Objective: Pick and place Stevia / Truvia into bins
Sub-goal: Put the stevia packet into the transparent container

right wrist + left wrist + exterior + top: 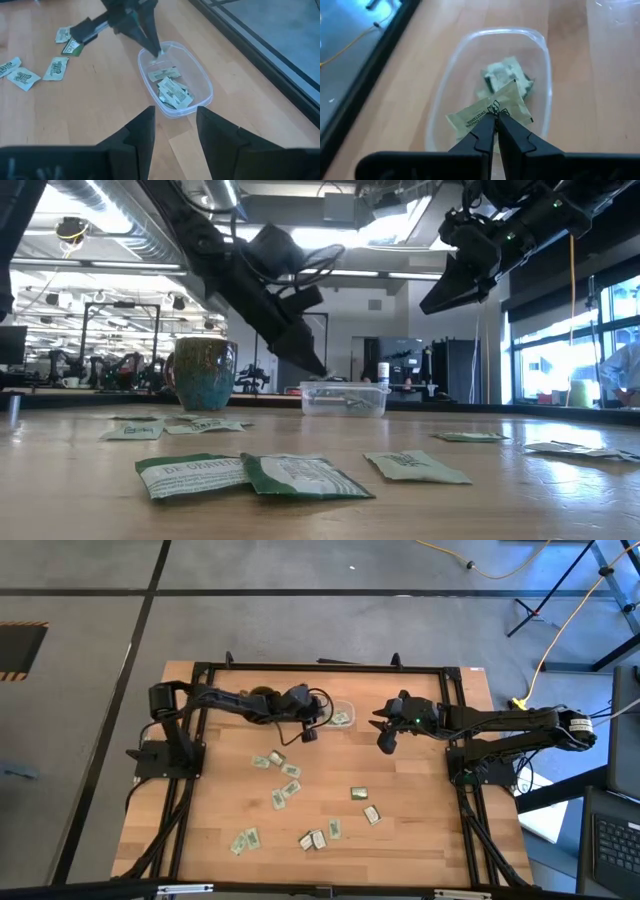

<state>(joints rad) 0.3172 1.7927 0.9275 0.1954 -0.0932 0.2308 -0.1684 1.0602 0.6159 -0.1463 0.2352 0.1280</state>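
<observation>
The clear plastic bin (342,717) stands near the table's far edge with a few pale green sachets (170,90) lying in it. My left gripper (496,117) hangs over the bin's left end (315,365) and is shut on one pale green sachet (487,112). My right gripper (175,110) is open and touches nothing. It is raised to the right of the bin (385,743), well above the table (432,305). Several more sachets (290,772) lie flat on the wood, nearer the front (295,475). My left gripper pinches the pale green sachet by its near edge (495,111) between the two fingertips (485,127). The fingers slant down from the table's left. The sachet sticks out past the tips, lifted clear above the bin's floor (470,65).
A brown-and-teal mug (205,370) stands just left of the bin, under my left arm (262,695). A black frame (455,710) runs around the table's edges. Loose sachets spread over the middle and near part of the table (315,838).
</observation>
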